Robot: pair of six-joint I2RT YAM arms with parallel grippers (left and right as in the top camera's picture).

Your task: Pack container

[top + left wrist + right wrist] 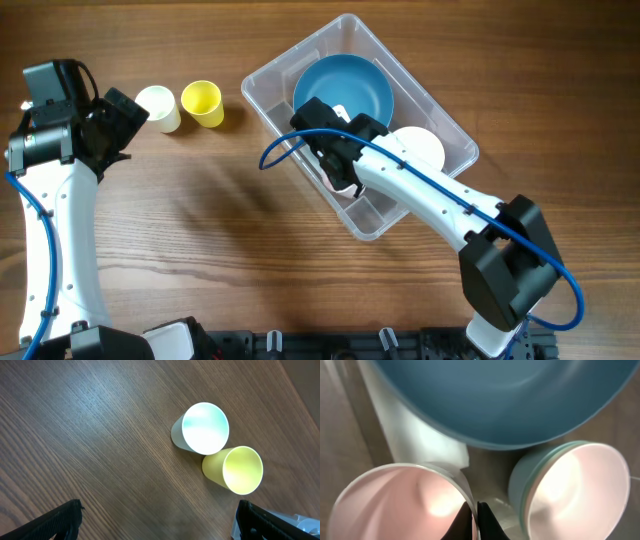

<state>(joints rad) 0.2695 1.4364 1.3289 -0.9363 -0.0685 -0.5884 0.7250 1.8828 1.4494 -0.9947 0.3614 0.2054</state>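
Note:
The clear plastic container (262,88) lies at an angle right of centre, its floor (492,467) showing in the right wrist view. Inside it are a blue bowl (345,85) (505,395), a pale round cup (420,148) (575,485) and a pink cup (395,505). My right gripper (340,175) (475,510) reaches down into the container and is shut on the pink cup's thin rim, one finger inside and one outside. My left gripper (128,118) (159,509) hangs open over bare table at the left, holding nothing.
A white cup (158,106) (205,428) and a yellow cup (203,102) (242,470) stand close together on the wooden table, just right of my left gripper. The right arm's blue cable loops over the container's left edge.

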